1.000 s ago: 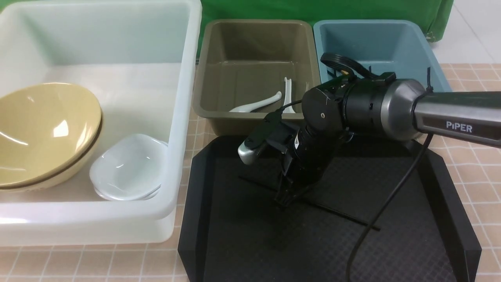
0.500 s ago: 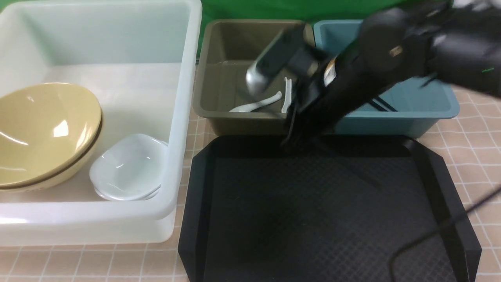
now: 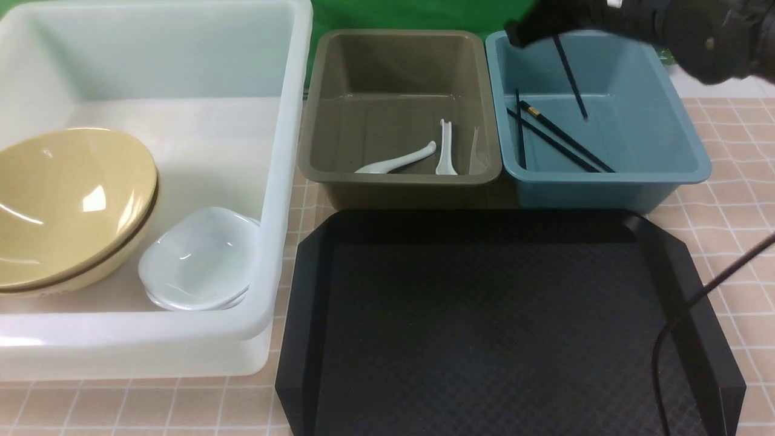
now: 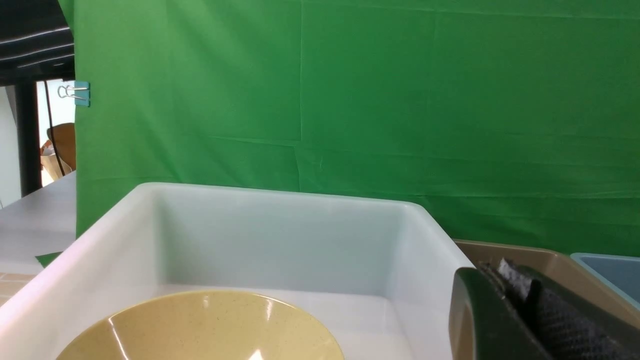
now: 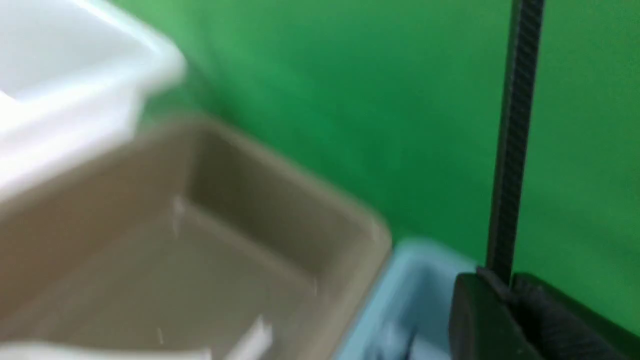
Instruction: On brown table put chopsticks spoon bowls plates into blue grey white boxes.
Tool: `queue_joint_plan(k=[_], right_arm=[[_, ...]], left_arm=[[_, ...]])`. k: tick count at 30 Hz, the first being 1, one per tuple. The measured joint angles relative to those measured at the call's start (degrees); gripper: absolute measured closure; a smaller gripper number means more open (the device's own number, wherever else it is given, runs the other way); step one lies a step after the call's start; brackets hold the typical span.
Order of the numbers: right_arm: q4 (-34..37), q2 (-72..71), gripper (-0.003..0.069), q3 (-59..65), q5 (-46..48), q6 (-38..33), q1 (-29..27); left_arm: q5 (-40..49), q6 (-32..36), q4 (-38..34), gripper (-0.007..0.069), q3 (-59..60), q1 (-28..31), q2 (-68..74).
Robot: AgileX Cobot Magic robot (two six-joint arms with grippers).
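Note:
My right gripper is high at the back right, over the blue box. It is shut on a black chopstick that hangs down into the box, clear of its floor. The right wrist view shows the chopstick pinched between the jaws of the right gripper. Three chopsticks lie in the blue box. Two white spoons lie in the grey-brown box. Yellow bowls and white dishes sit in the white box. My left gripper is shut and empty beside the white box.
A black tray lies in front of the grey-brown and blue boxes with nothing on it. The right arm's cable hangs over the tray's right edge. A green curtain stands behind the boxes.
My right gripper lifted the chopstick off the black tray and carried it up and back to the right, over the blue box. The tray now holds nothing.

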Motion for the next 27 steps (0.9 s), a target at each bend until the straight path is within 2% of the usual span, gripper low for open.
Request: queue_joint_plan(k=[5, 6, 7, 10, 12, 13, 15, 19, 23, 27], right_arm=[[-0.41, -0.34, 0.0396, -0.63, 12.36, -2.08, -1.29], [-0.46, -0.51, 0.0391, -0.76, 12.99, -2.36, -1.29], [-0.78, -2.86, 0.0373, -2.09, 18.76, -4.82, -1.29], [-1.0, -7.2, 0.0382, -3.75, 23.5, -6.43, -1.29], [-1.06, -13.28, 0.0416, -4.18, 25.52, -6.7, -1.29], [-1.12, -18.98, 0.046, -4.12, 25.86, -7.54, -1.29], [-1.17, -24.43, 0.0503, -3.35, 24.84, -7.97, -1.29], [-1.29, -41.09, 0.0614, 5.6, 17.01, -7.97, -1.29], [-1.4, -55.07, 0.0622, 19.16, 8.96, -6.36, -1.29], [-1.51, -67.39, 0.0622, 42.01, -4.97, -2.35, -1.29]], left_arm=[[1.07, 0.79, 0.0, 0.0635, 0.0, 0.0, 0.0], [1.14, 0.81, 0.0, 0.0635, 0.0, 0.0, 0.0], [2.09, 0.85, 0.0, 0.0635, 0.0, 0.0, 0.0], [3.32, 0.85, 0.0, 0.0635, 0.0, 0.0, 0.0], [3.95, 0.87, 0.02, 0.0635, 0.0, 0.0, 0.0], [3.94, 1.0, 0.02, 0.0635, 0.0, 0.0, 0.0], [3.71, 1.28, 0.02, 0.0635, 0.0, 0.0, 0.0], [3.46, 1.83, 0.07, 0.0635, 0.0, 0.0, 0.0], [3.46, 1.87, 0.07, 0.0635, 0.0, 0.0, 0.0], [3.46, 1.87, 0.07, 0.0635, 0.0, 0.0, 0.0]])
